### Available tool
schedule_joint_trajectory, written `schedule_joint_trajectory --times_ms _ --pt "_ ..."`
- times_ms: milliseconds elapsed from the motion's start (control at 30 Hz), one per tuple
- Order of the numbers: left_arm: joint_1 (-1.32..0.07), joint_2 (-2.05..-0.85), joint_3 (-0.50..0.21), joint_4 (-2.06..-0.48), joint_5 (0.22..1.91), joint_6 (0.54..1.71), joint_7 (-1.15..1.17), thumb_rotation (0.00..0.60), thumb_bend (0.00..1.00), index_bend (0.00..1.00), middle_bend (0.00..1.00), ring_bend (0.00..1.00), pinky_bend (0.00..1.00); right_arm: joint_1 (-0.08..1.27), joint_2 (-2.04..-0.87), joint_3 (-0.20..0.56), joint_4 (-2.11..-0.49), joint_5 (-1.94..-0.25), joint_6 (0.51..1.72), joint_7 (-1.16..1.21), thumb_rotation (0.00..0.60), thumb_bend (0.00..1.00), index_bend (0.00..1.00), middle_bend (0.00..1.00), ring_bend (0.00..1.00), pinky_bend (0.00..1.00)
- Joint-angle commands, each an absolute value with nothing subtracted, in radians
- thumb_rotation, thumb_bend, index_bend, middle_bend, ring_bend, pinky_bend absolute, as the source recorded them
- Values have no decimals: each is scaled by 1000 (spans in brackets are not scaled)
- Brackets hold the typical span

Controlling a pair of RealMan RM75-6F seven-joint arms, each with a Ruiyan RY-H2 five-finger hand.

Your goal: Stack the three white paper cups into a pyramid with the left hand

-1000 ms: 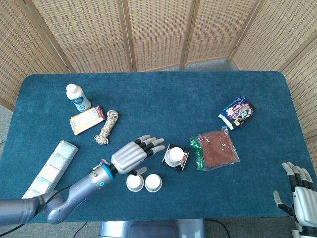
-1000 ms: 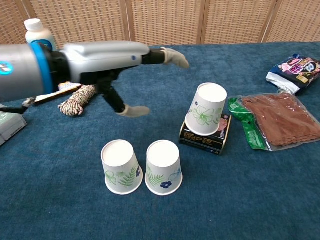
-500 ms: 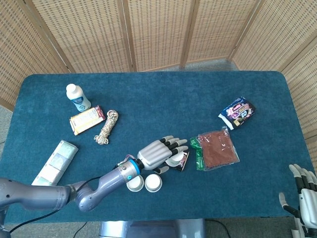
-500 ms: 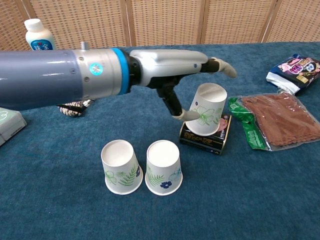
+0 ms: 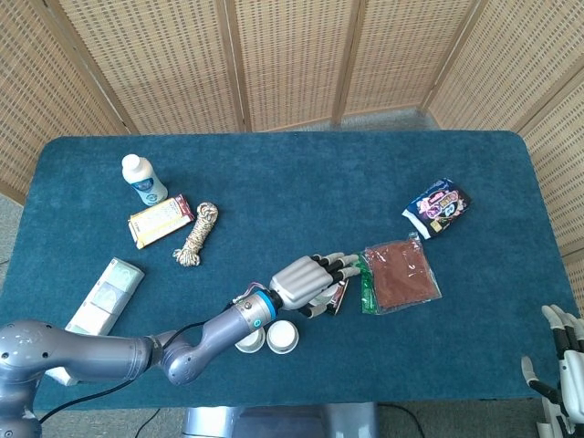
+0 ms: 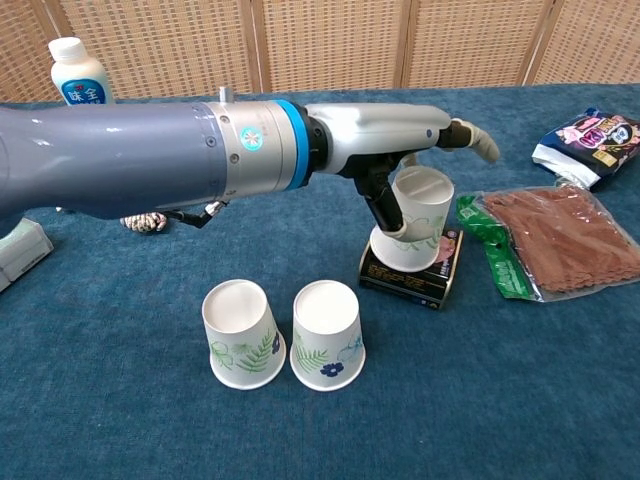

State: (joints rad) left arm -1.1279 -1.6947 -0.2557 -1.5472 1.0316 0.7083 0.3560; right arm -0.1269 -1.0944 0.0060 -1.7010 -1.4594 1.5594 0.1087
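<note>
Two white paper cups (image 6: pixel 243 335) (image 6: pixel 327 335) stand upside down side by side near the table's front edge, also seen from the head view (image 5: pixel 282 337). A third cup (image 6: pixel 420 225) sits upside down on a small black box (image 6: pixel 410 275). My left hand (image 6: pixel 390 130) (image 5: pixel 306 278) reaches over this cup. Its thumb (image 6: pixel 385 212) touches the cup's left side, while the fingers (image 6: pixel 480 142) stretch past the top without closing on it. In the head view the hand hides the cup. My right hand (image 5: pixel 566 365) hangs at the bottom right corner, off the table, fingers apart.
A brown pouch with a green edge (image 6: pixel 560 240) lies just right of the black box, a snack bag (image 6: pixel 590 135) beyond it. At the left are a white bottle (image 5: pixel 143 178), a snack bar (image 5: pixel 160 221), a coiled rope (image 5: pixel 197 234) and a tissue pack (image 5: pixel 100 301).
My left hand has travelled right, from above the two front cups to over the cup on the box, and its thumb now meets that cup. The right hand has moved slightly right.
</note>
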Motion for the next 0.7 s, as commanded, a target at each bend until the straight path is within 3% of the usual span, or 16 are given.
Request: schedule_joint_trajectory --times_ms 33,267,700 --pt "-1134 -1706 -251 -1537 1027 726 366 600 422 164 19 71 358 -127 -1095 7 -1701 -1458 1559 108 600 441 0 0 0 0" --pt "-1139 -1735 -248 -1508 1031 770 369 600 427 332 126 198 476 -127 -1098 7 -1698 -1451 1551 113 600 442 0 0 0 0" --pt "-1106 -1701 -242 -1545 1084 825 312 600 426 374 184 245 521 -125 -1099 12 -1696 -1452 1547 114 600 442 0 0 0 0"
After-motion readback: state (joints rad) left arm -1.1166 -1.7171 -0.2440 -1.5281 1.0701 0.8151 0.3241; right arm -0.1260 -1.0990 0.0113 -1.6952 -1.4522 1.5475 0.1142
